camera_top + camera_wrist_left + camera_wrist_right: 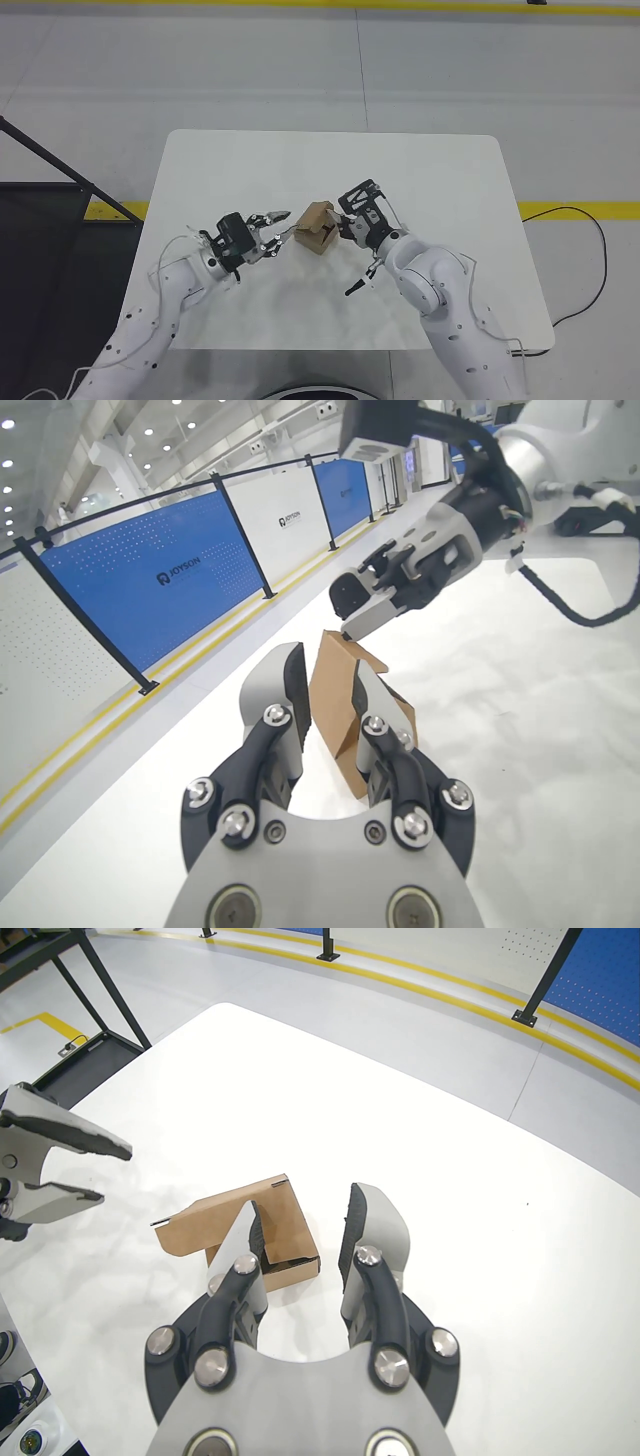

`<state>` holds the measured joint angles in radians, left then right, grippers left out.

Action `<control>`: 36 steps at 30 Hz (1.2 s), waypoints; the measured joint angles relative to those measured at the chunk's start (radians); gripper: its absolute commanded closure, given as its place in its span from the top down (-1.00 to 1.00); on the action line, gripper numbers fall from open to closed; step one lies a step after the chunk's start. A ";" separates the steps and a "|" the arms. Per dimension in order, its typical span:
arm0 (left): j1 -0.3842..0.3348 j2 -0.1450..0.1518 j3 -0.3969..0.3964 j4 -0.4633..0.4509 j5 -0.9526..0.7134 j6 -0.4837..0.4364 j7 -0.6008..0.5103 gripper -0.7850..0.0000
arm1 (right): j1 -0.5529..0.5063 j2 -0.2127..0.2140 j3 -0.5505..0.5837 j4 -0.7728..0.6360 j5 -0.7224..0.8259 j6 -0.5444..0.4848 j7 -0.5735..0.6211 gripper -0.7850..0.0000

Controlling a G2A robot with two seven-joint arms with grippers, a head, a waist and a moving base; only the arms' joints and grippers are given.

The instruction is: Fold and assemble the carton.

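A small brown carton (318, 227) stands partly folded near the middle of the white table (250, 170), one flap raised. My left gripper (283, 226) is open just to its left, fingertips a short way from the cardboard. In the left wrist view the carton (332, 695) shows beyond the open left gripper (330, 695). My right gripper (345, 222) is open at the carton's right side. In the right wrist view one finger (245, 1238) lies against the carton (220, 1223), by its open pocket. The right gripper (360, 610) touches the carton's top corner.
A black cart (40, 230) stands off the table's left edge. A black cable (590, 260) lies on the floor to the right. Yellow floor lines and blue fence panels (150, 590) are beyond the table. Bare tabletop surrounds the carton.
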<state>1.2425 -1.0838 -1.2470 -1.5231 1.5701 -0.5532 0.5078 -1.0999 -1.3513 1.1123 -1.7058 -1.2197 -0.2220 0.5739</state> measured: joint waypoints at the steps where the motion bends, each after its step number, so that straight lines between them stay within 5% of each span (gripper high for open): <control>1: -0.009 -0.004 0.009 0.007 -0.021 0.015 -0.024 -0.20 | 0.000 0.000 0.000 0.000 0.000 0.000 0.000 -0.03; 13: -0.100 -0.041 0.136 0.067 0.023 0.149 -0.151 -0.15 | 0.003 0.001 -0.006 0.009 -0.003 -0.005 0.005 -0.03; 36: -0.128 -0.057 0.166 0.115 0.040 0.155 -0.157 -0.15 | -0.031 0.010 0.018 0.019 0.000 -0.007 -0.016 -0.04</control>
<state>1.1144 -1.1404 -1.0808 -1.4078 1.6104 -0.3986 0.3507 -1.1310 -1.3411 1.1298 -1.6873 -1.2200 -0.2287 0.5582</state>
